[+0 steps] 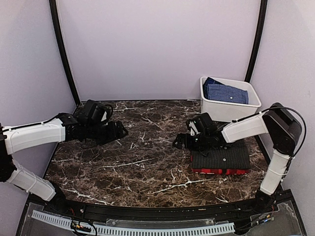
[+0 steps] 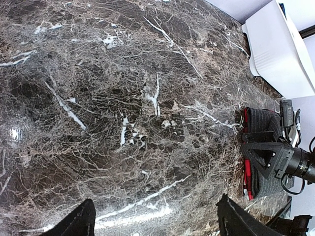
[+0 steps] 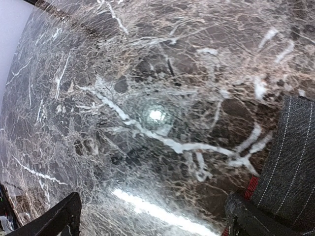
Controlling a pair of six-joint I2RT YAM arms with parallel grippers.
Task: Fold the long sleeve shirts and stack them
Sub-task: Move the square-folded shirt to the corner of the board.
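Bright overhead light leaves white glare on the glossy marble table (image 3: 156, 114); wrist views bulge at edges.

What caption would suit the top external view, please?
Left tool and right tool open; charcoal shirt folded atop plaid shirt.

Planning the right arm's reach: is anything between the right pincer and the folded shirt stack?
Nothing visible. The open right pincer hovers just left of the charcoal pinstriped shirt, folded atop the red plaid shirt; only table between.
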